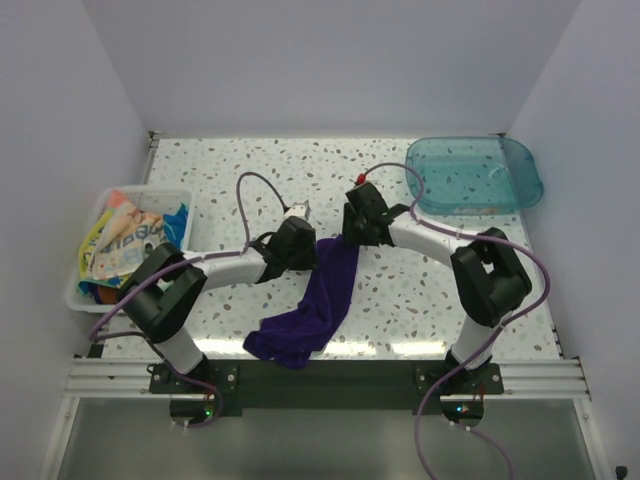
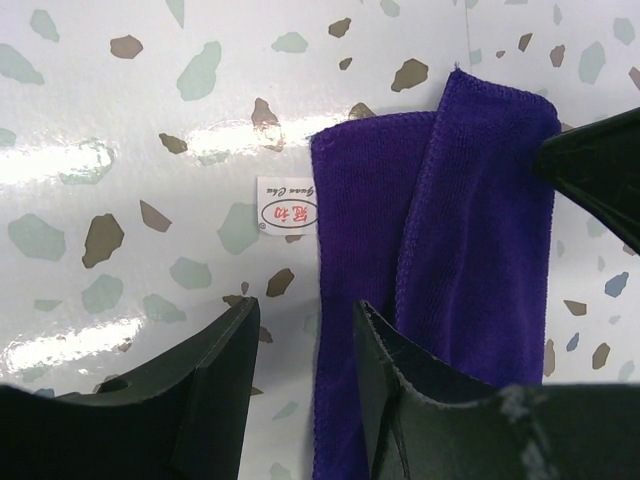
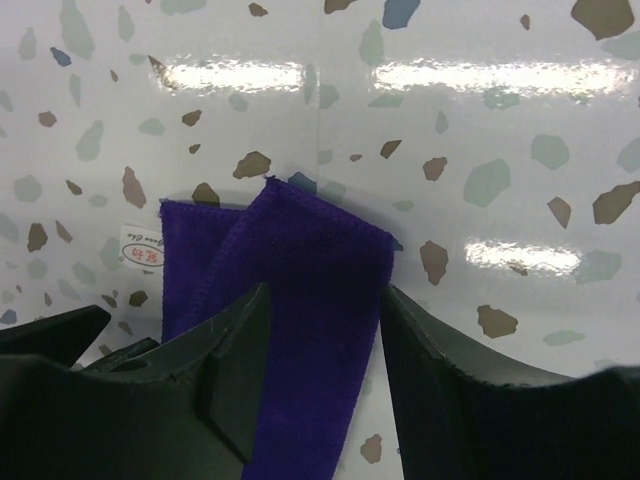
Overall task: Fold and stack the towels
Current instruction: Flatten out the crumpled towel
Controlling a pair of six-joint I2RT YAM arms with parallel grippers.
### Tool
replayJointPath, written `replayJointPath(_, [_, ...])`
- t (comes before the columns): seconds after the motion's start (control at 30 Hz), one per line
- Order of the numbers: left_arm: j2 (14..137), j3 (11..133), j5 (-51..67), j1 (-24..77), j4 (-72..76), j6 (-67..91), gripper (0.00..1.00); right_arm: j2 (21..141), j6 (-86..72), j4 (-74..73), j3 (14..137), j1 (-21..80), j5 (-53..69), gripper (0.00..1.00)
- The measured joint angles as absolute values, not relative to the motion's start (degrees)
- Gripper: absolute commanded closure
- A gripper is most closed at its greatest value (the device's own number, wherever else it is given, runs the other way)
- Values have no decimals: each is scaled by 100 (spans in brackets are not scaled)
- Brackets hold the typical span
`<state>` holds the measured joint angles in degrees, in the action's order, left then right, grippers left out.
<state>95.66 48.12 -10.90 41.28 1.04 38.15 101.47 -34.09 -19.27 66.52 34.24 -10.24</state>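
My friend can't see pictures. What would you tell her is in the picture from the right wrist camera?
A deep purple towel lies folded in a long strip on a white speckled table, running between the right gripper and its open black jaws. A small white label sticks out at the towel's left edge.

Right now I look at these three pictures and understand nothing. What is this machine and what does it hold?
Two robot arms, the left arm and right arm, are bolted at the near edge of a speckled table. One picture looks down from above; the others come from wrist cameras, so the dark shapes are each arm's jaws. A purple towel lies partly folded between them. A white basket of colourful towels sits left, a teal tray far right. Both pairs of jaws stand open: the right around a towel strip, the left over its edge.
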Motion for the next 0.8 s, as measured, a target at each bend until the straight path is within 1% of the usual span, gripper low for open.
replayJointPath(0.1, [9485, 4807, -1164, 4125, 23, 3780, 53, 10151, -3411, -2023, 6781, 3527, -939, 48])
replayJointPath(0.2, [9220, 4696, -1243, 4075, -102, 3780, 52, 10213, -3457, -2257, 7190, 3791, -998, 48])
replayJointPath(0.4, [8554, 4106, -1240, 3588, -257, 3780, 48, 10551, -3649, -2744, 7933, 4445, -1391, 50])
replayJointPath(0.43, [8449, 4007, -1238, 3500, -285, 3780, 47, 10626, -3686, -2856, 7983, 4541, -1444, 52])
replayJointPath(0.67, [7752, 3516, -1188, 3030, -419, 3675, 46, 11109, -3909, -3557, 8093, 4963, -1695, 57])
replayJointPath(0.8, [7557, 3426, -1122, 2969, -438, 3632, 46, 11194, -3997, -3728, 8103, 5052, -1710, 63])
